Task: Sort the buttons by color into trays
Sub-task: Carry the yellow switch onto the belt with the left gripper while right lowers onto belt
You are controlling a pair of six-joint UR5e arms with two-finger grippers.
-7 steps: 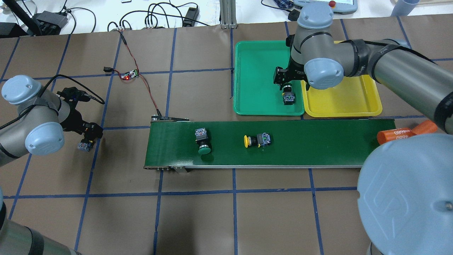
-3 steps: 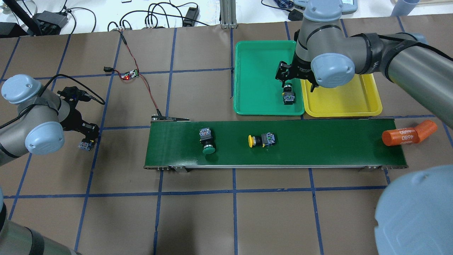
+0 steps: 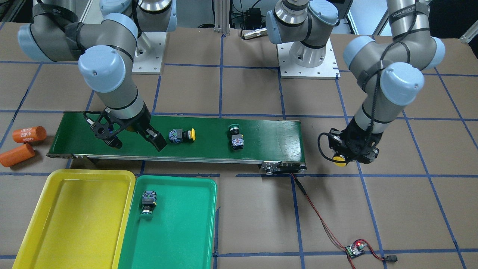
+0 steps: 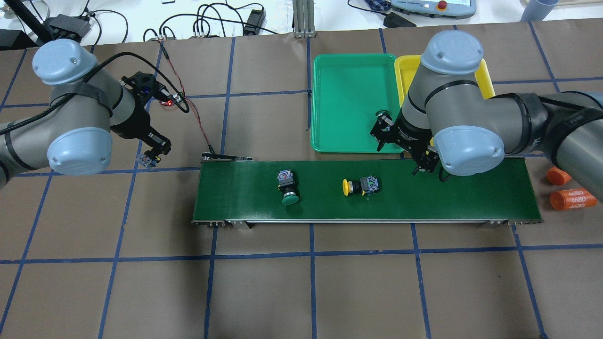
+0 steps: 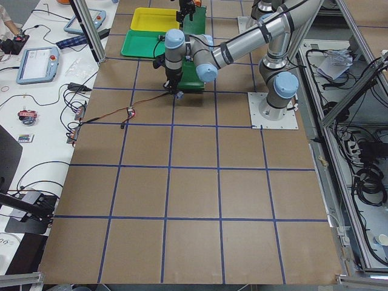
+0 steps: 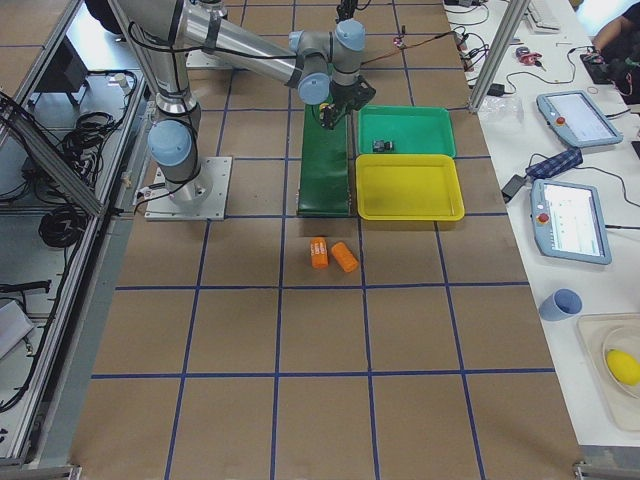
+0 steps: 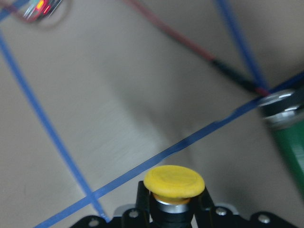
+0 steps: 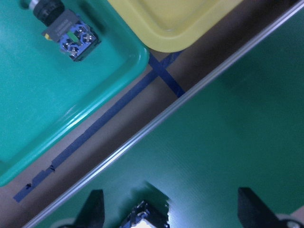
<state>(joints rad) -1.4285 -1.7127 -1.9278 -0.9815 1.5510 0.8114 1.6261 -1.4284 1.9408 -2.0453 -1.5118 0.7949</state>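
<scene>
Fingers (image 8: pixel 93 213) of the right gripper (image 3: pixel 134 142) spread wide, empty; the left gripper (image 3: pixel 341 158) pinches a yellow button (image 7: pixel 174 182), its body hidden.

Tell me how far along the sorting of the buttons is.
Done: one green button lies in the green tray. In hand: the left hand grips a yellow button. Left: a second yellow button and a second green button lie on the belt; the open right hand hovers there; the yellow tray holds nothing.

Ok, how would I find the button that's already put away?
Find the green tray beside the yellow tray, next to the conveyor belt. One green-capped push-button lies inside it. It's the only button in a tray; the other green button sits on the belt.
</scene>
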